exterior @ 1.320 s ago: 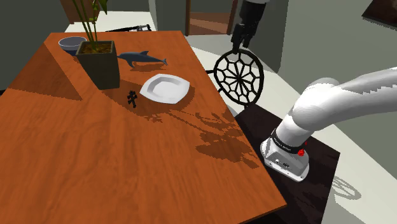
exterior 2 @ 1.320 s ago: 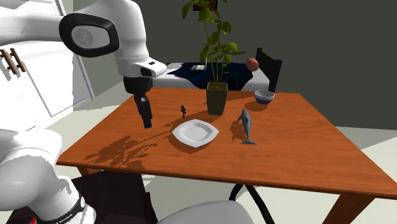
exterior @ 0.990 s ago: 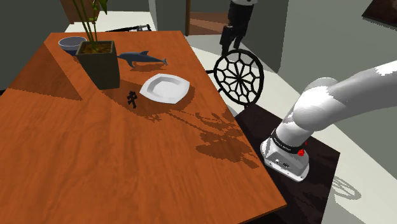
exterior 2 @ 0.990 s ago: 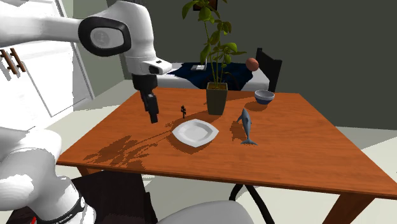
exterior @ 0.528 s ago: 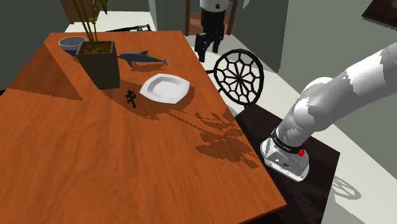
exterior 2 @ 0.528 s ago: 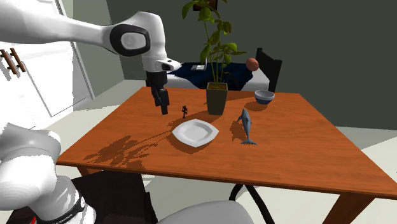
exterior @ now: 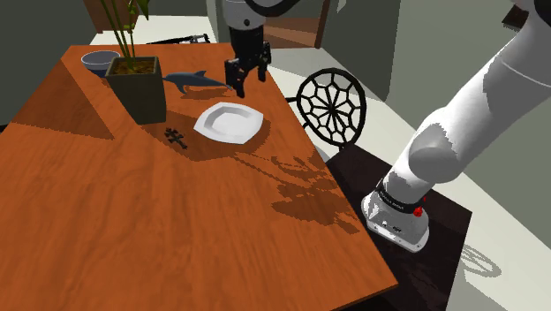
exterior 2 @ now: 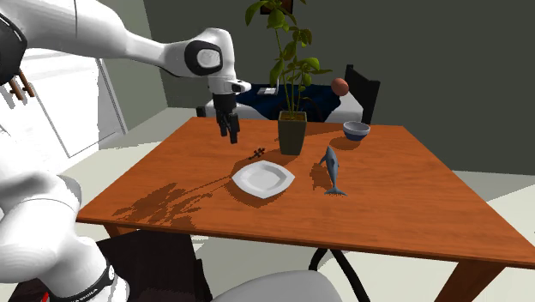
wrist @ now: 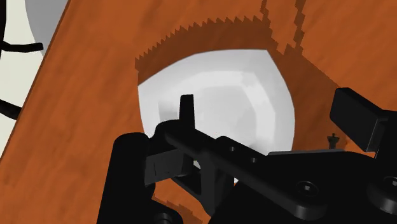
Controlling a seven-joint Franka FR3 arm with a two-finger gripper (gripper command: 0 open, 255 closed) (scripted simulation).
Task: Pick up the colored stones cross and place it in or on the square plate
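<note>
Cross (exterior: 175, 135): small, dark, thin-armed piece.
On desk (exterior: 132, 230) between planter (exterior: 139, 88) and white square plate (exterior: 230, 122), touching neither; jaws wide apart, empty, hanging over the plate's area.

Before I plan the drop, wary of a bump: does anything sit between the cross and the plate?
Nothing visible does. The cross lies on the table near the plate, with bare wood between them. The plant pot stands close to the cross but off that line.
</note>
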